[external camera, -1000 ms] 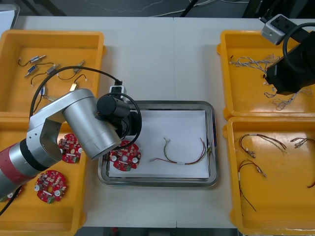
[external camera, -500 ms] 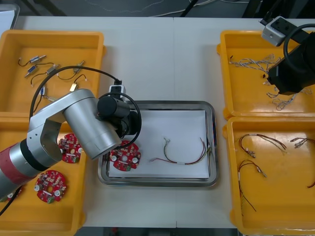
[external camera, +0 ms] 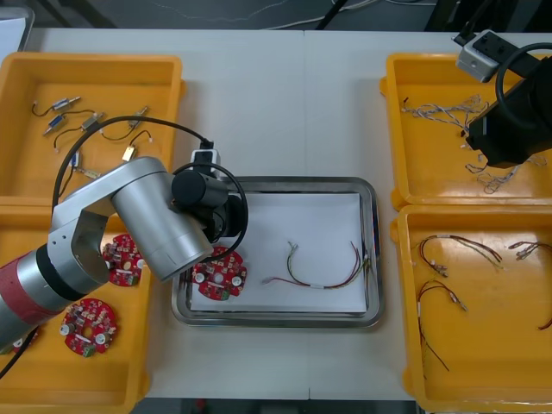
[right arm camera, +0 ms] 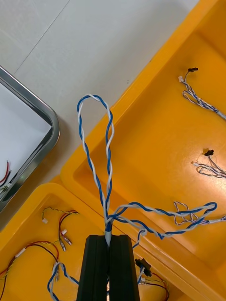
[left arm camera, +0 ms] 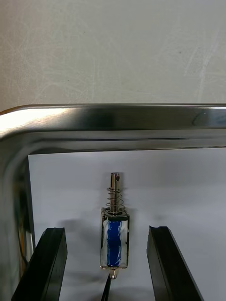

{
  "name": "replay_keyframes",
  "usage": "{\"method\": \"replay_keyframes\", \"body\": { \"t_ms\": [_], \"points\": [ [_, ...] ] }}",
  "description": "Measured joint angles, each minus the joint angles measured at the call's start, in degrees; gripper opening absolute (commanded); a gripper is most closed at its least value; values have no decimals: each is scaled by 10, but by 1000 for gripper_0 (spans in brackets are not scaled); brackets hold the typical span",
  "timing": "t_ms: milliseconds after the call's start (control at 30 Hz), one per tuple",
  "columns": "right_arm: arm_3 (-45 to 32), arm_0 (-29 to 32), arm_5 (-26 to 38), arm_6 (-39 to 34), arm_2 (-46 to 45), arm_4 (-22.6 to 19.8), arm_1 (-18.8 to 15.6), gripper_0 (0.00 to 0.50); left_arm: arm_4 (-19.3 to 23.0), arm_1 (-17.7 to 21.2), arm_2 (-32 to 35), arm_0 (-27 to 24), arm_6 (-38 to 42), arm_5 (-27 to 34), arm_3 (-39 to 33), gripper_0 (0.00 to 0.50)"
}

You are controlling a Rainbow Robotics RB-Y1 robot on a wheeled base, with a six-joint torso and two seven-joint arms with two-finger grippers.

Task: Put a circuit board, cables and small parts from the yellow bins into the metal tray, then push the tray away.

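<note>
The left gripper [left arm camera: 106,230] hangs low in the 10 o'clock corner of the metal tray [external camera: 372,259]. Its fingers are spread wide, and a small metal part [left arm camera: 114,237] lies on the white inside between them, touching neither. A red circuit board [external camera: 221,274] lies at the tray's 8 o'clock and a red and black cable [external camera: 323,274] toward 4 o'clock. At 2 o'clock from the tray, over the far right yellow bin [external camera: 431,172], the right gripper [right arm camera: 108,240] is clenched on a twisted blue and white cable [right arm camera: 109,141] — its loop reaches out beyond the fingertips.

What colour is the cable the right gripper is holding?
Twisted blue and white. The cable pinched in the right gripper shows best in the right wrist view.
</note>
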Motion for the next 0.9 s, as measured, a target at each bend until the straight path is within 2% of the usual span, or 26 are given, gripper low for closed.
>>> {"method": "replay_keyframes", "body": {
  "t_ms": [133,467,567,700,900],
  "points": [
    [0,0,0,0,0,-4,0,0,5,0,5,0,0,30,-11,500],
    [-3,0,0,0,0,-8,5,0,79,0,89,-9,0,127,-83,500],
    [-17,0,0,1,8,-1,16,0,100,0,109,-24,0,153,-88,500],
    [-47,1,0,1,44,36,33,0,124,0,141,-42,0,185,-90,500],
    [-58,1,0,6,114,47,67,0,153,1,209,-47,-1,201,-89,500]
  ]
}}
